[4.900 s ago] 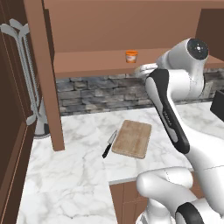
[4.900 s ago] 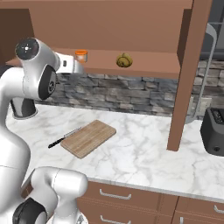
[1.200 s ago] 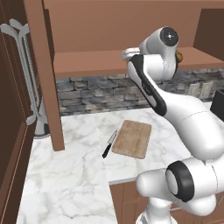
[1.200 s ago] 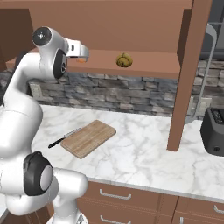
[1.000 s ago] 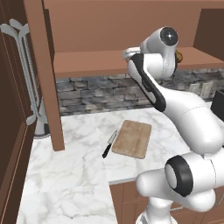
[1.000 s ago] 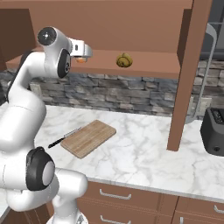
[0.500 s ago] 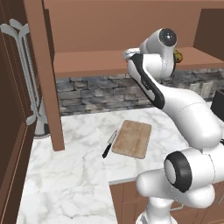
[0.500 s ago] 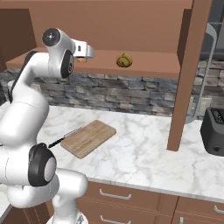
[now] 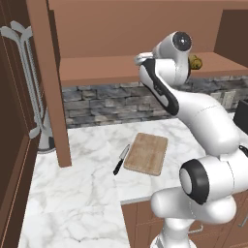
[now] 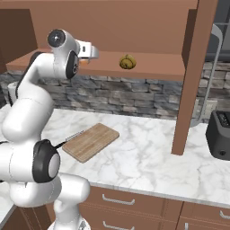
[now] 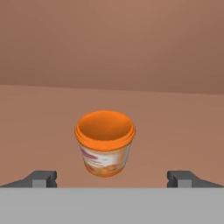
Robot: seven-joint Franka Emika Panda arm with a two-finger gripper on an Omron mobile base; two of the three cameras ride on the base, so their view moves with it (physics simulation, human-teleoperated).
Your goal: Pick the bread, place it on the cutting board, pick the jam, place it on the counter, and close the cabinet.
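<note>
I'm lined up on the jam, center frame on the cabinet shelf, hand wide open and empty. Bread is untouched; next I push forward and close.

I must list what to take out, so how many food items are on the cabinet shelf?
2. The jam stands on the shelf directly ahead of the open end effector. The bread sits further right on the same shelf. The arm may hide others.
</note>
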